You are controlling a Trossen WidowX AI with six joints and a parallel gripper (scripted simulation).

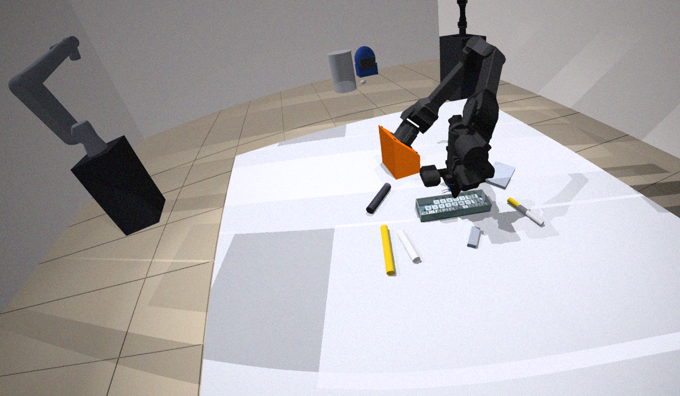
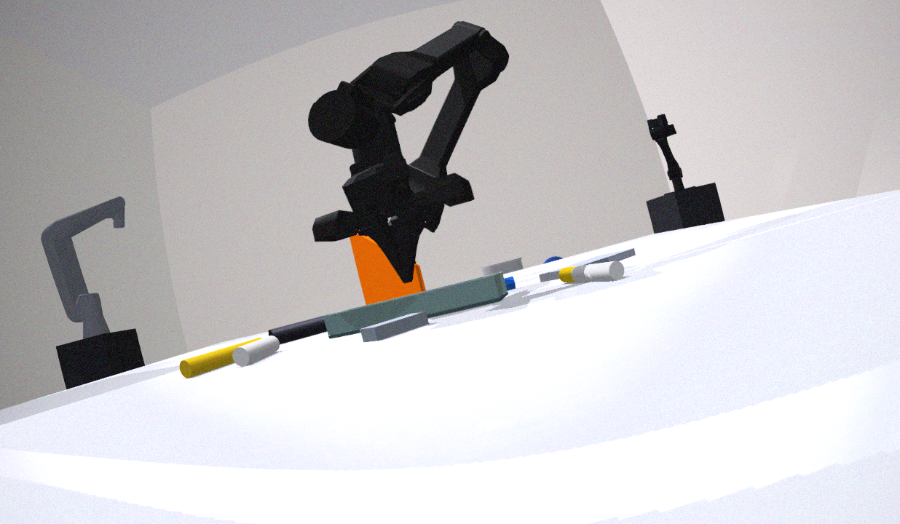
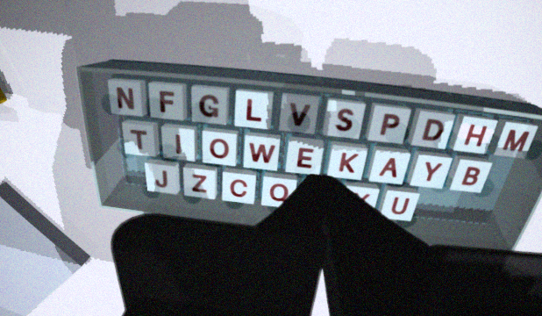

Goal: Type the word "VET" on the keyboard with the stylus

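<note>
The keyboard [image 1: 453,212] [image 2: 417,305] [image 3: 174,70] lies on the table [image 1: 431,315] [image 2: 505,404]. In the top view, a short block [image 1: 473,236] [image 2: 394,326] lies before it, with a two-part rod [image 1: 525,212] [image 2: 591,272] to its right.

The tool [image 1: 455,194] [image 2: 407,280] [image 3: 318,185] hides the bottom-row key between Q and X.

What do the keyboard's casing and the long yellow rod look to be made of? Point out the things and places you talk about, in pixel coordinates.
Keyboard casing [image 1: 467,212] [image 2: 427,303] [image 3: 93,189]: probably tinted hard plastic, perhaps acrylic; the walls are grey-green with paler, bluish edges in the wrist view.
Long yellow rod [image 1: 387,249] [image 2: 212,359]: possibly painted wood or plastic; its color is even and fairly matte, with no grain showing, so I can't tell which.
</note>
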